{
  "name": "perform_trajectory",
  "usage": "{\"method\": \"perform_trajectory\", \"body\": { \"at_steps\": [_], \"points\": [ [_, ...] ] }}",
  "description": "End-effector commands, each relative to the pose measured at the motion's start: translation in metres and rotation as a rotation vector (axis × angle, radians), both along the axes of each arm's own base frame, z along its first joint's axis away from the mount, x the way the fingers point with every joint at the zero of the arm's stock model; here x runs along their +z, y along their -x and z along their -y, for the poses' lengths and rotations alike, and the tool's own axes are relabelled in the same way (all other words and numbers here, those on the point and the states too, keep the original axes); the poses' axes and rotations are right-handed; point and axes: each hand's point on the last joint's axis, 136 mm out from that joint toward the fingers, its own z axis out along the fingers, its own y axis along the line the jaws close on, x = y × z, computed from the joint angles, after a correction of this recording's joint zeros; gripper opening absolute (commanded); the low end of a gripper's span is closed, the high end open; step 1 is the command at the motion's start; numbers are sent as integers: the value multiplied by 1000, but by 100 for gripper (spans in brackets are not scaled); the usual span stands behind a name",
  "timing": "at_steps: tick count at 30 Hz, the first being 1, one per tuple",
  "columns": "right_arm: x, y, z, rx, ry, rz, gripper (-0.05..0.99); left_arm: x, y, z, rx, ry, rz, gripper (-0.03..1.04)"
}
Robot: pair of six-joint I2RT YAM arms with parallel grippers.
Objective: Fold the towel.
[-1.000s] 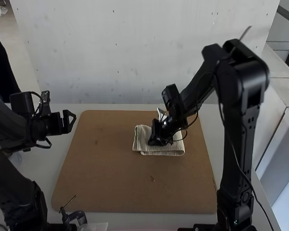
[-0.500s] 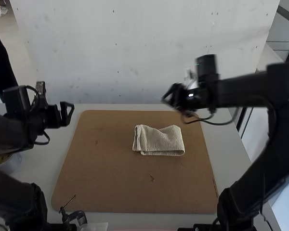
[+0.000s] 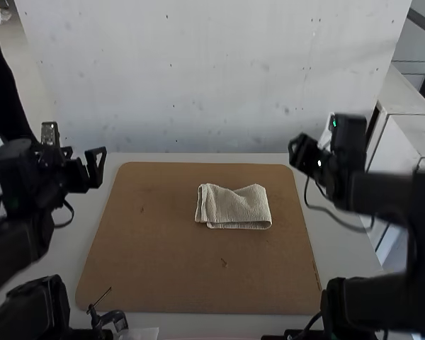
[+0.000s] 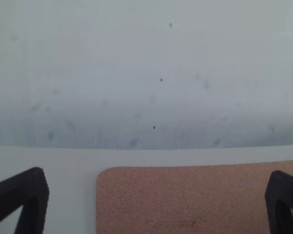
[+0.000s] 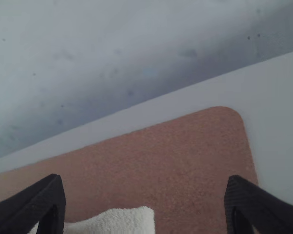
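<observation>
Well, cream textured towel (image 3: 234,207): folded into a layered rectangle, lying right of centre on the flat brown board (image 3: 163,269), toward its far edge.
Board margin: brown surface surrounds the towel, broadest on its left and near sides.
Black left gripper (image 3: 87,168): released, beside the board's far left corner.
Black right gripper (image 3: 296,150): released, near the board's far right corner.
Wrist views: left shows the board's far left corner; right shows its far right corner and a towel edge.

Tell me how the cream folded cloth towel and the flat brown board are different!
The cream cloth towel is small and folded; the brown rectangular board is big and flat. The towel's far edge dips, but the board's runs straight. Both are roughly four-sided.
</observation>
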Motion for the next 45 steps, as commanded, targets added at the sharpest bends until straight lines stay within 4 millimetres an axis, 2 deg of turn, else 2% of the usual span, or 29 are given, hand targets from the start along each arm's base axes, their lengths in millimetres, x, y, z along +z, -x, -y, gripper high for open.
{"method": "perform_trajectory", "body": {
  "at_steps": [1, 5, 8, 10, 13, 18, 19, 23, 26, 29, 30, 33, 35, 45],
  "points": [
    [26, 11, 21, -83, 84, 127, 68, 14, 15, 4, 15, 9, 100, 101],
    [43, 29, 28, -123, 136, 242, 67, 42, 35, 6, 36, -30, 270, 100],
    [58, 39, 33, -155, 173, 338, 66, 42, 46, 6, 57, -60, 286, 100],
    [65, 44, 35, -170, 181, 386, 61, 39, 44, 8, 48, -59, 270, 100],
    [75, 55, 37, -191, 217, 483, 60, 31, 42, 21, -5, -39, 237, 100],
    [77, 69, 41, -210, 223, 543, 61, 23, 44, 31, -42, -32, 205, 100],
    [75, 72, 39, -204, 231, 556, 64, 17, 44, 31, -43, -29, 180, 100],
    [53, 77, 29, -155, 225, 483, 75, 13, 43, 31, -46, -19, 158, 100],
    [41, 81, 13, -86, 240, 448, 88, 9, 43, 35, -64, -16, 139, 100],
    [32, 88, 12, -68, 266, 421, 93, 8, 43, 37, -77, -17, 138, 100],
    [22, 89, 8, -35, 273, 383, 96, 7, 44, 40, -98, -19, 135, 100],
    [-4, 90, 8, -25, 256, 273, 97, 6, 44, 43, -111, -18, 130, 100],
    [-14, 93, 4, 6, 255, 236, 97, 6, 44, 43, -114, -19, 131, 100],
    [-12, 92, 7, -8, 266, 244, 96, 5, 43, 41, -104, -35, 128, 100]
  ]
}}
